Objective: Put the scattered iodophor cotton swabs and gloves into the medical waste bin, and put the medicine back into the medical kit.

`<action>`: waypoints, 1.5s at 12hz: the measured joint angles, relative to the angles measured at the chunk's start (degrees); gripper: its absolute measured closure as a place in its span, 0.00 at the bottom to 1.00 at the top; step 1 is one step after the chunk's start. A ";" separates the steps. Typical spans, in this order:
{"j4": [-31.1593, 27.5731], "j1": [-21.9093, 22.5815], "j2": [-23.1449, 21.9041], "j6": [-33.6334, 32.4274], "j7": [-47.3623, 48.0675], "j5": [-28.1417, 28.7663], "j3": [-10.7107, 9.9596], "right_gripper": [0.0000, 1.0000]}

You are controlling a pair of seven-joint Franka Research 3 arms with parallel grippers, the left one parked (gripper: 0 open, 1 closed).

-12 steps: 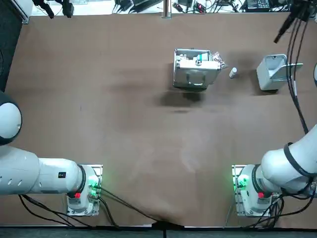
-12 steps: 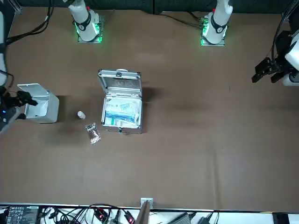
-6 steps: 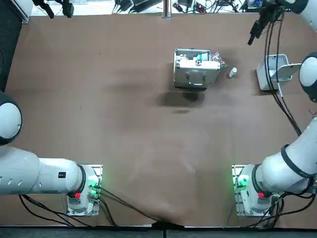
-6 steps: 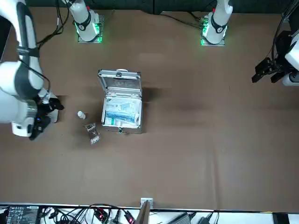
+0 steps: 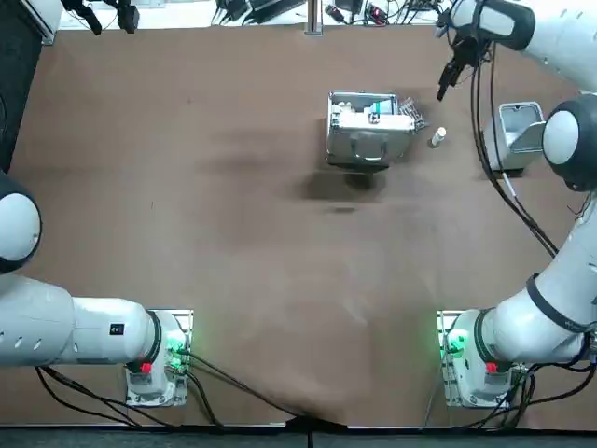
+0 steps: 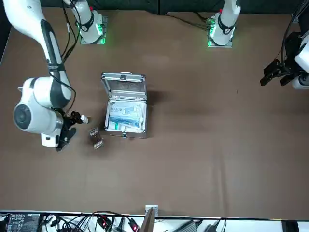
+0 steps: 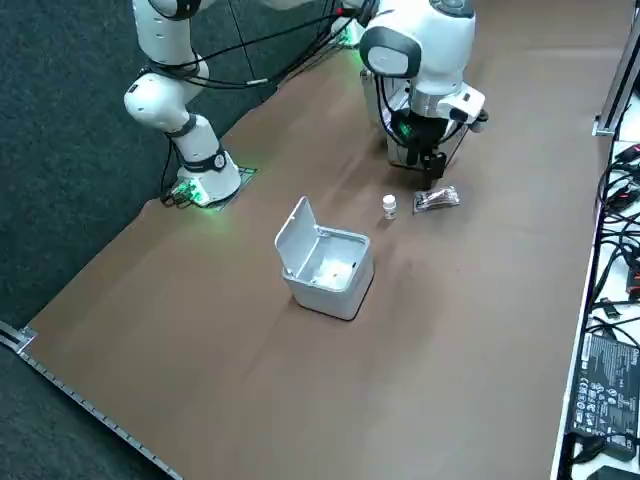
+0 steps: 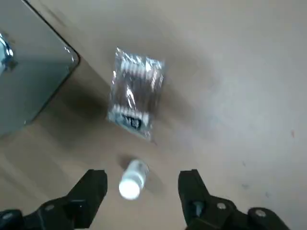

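One upright medicine bottle point(image 8: 131, 179) below wide-spread right gripper point(image 8: 142, 179)

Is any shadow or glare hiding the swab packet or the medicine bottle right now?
Wrist view: no; the swab packet glints slightly, and the medicine bottle shows plainly, framed by the right gripper, jaws open. Top view: the medical kit casts its shadow toward the robot, off both items.

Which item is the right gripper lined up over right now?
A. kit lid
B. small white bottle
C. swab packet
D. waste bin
B: the wrist view shows the small white bottle framed by the open right gripper, the swab packet lying apart from it.
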 joint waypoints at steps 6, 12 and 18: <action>-1.07 2.63 1.99 4.18 -0.46 -0.07 0.05 0.09; -4.24 2.86 4.87 11.35 -4.09 -0.56 0.12 0.23; -9.04 3.30 4.99 15.89 -4.72 -4.15 0.12 0.29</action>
